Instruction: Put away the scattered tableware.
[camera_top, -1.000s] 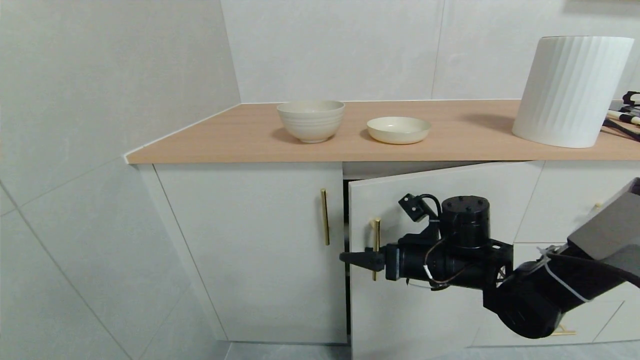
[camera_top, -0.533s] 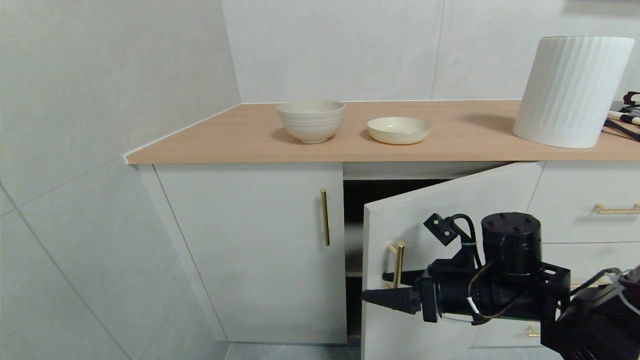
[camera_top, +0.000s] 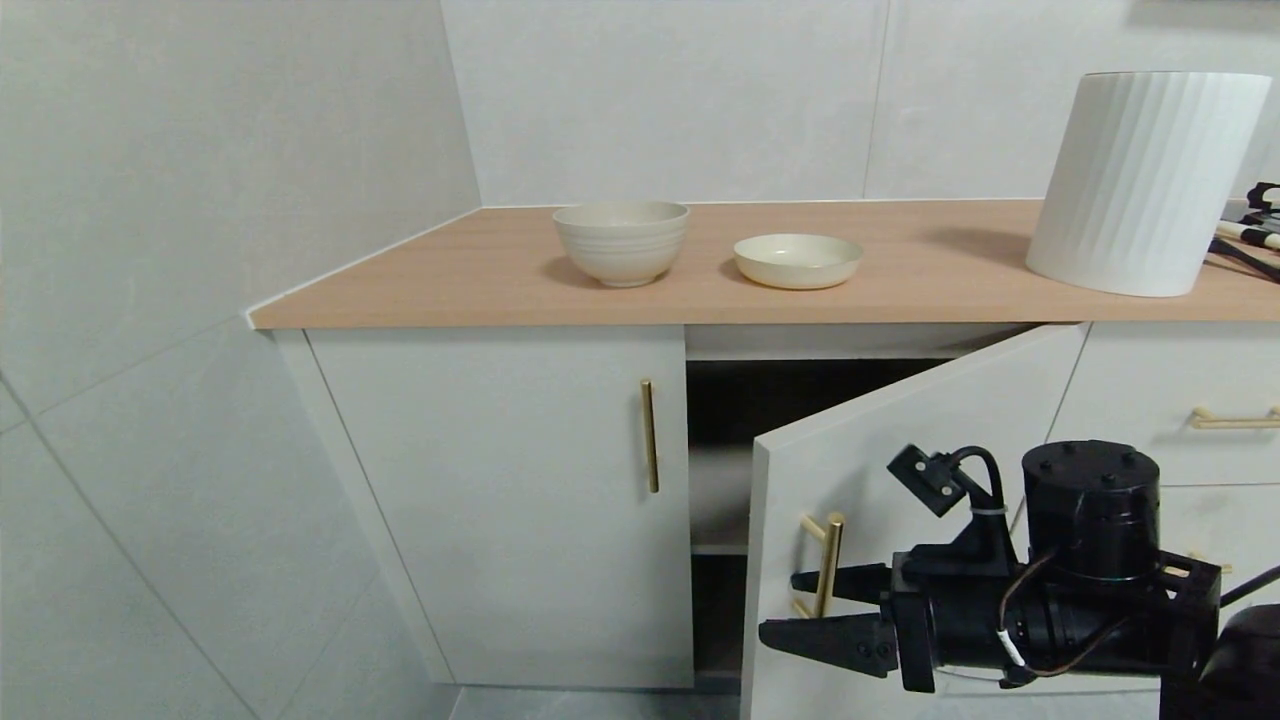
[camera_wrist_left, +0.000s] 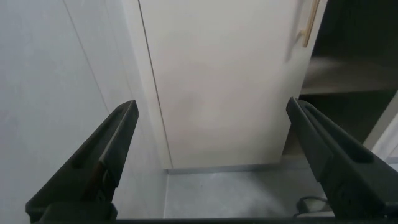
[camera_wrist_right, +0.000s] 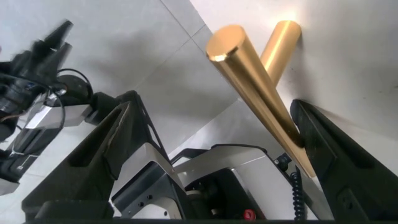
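Head view: 1 bowl (camera_top: 621, 241) and 1 dish (camera_top: 798, 260) are sitting on the desk (camera_top: 420, 290), well above and left of the right gripper (camera_top: 780, 606), which is gaping wide at the gold handle (camera_top: 828, 560) of the open cabinet door (camera_top: 900, 440).

Left wrist view: the left gripper (camera_wrist_left: 211, 109) is gaping wide.

Right wrist view: the handle is lying between the spread fingers (camera_wrist_right: 106, 155).

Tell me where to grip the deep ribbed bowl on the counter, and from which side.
Grip the bowl by its rim, coming down from above, one finger inside and one outside. It stands upright, mouth open; its rounded wall tapers downward, so a side grip may slip. The shallow dish sits apart, leaving room.
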